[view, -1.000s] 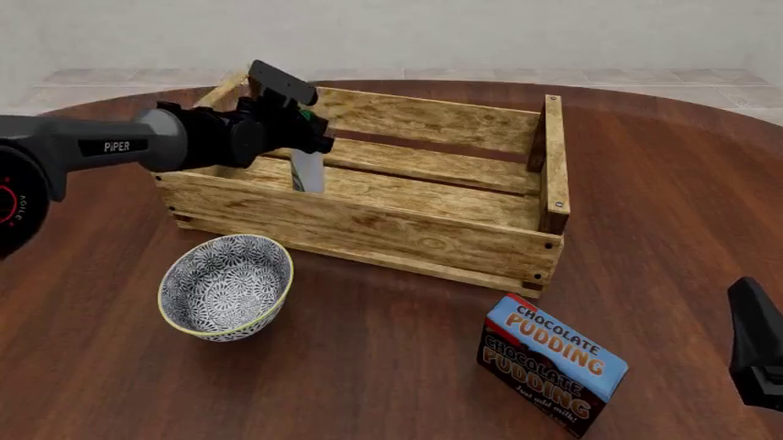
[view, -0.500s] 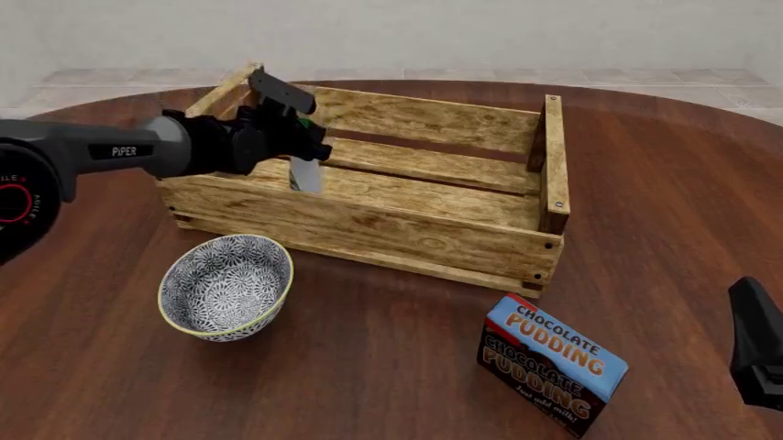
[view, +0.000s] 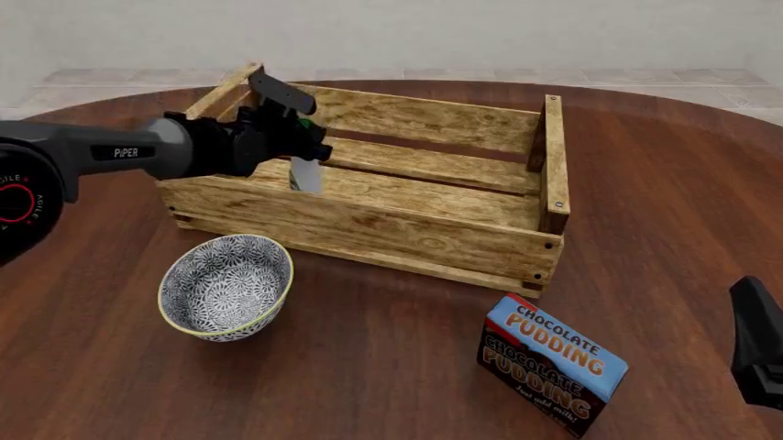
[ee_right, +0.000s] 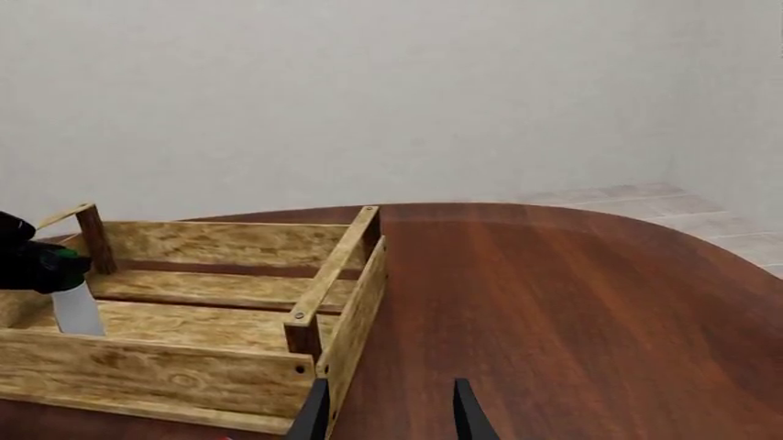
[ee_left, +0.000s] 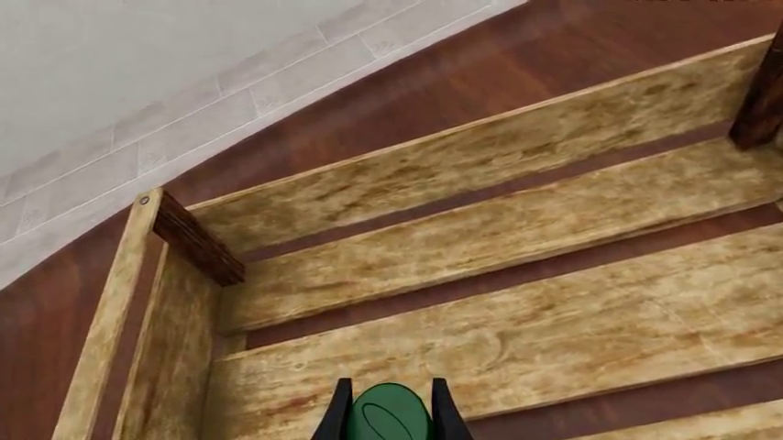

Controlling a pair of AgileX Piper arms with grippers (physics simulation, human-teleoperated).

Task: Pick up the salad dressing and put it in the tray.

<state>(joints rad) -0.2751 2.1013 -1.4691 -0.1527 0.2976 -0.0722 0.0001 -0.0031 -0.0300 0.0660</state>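
— Left end effector (view: 297, 137): what does it have?

— Its fingers are closed narrowly on the dark green cap of the salad dressing (view: 306, 173). In the left wrist view the cap (ee_left: 388, 415) sits pinched between the two dark fingertips, touching both.

— How does the bottle look?

— Small and slim, with a white body hanging below the grip, a little tilted. It is shorter than the corner posts of the tray (view: 428, 240). From the right wrist view the white body (ee_right: 77, 309) shows inside the crate's far end, under the black mass of the left arm.

— Where is it, then?

— Within the tray's outline, at the crate's 9 o'clock end in the front view, above the slatted floor. I cannot tell whether its base touches the slats.

— And the tray itself?

— A big rectangular crate of pale weathered slats with darker brown corner posts, at about 12 o'clock on the round brown tabletop (view: 404, 367).

— The right end effector?

— Only a dark piece of it (view: 758, 353) shows at the 4 o'clock edge of the front view. In its own wrist view the two fingertips (ee_right: 389, 412) stand apart with bare tabletop between them, holding nothing.

— Anything else?

— A patterned bowl (view: 226, 286) at 8 o'clock near the tray's front wall, and a blue chocolate pudding box (view: 551, 363) at 5 o'clock, both apart from the crate.
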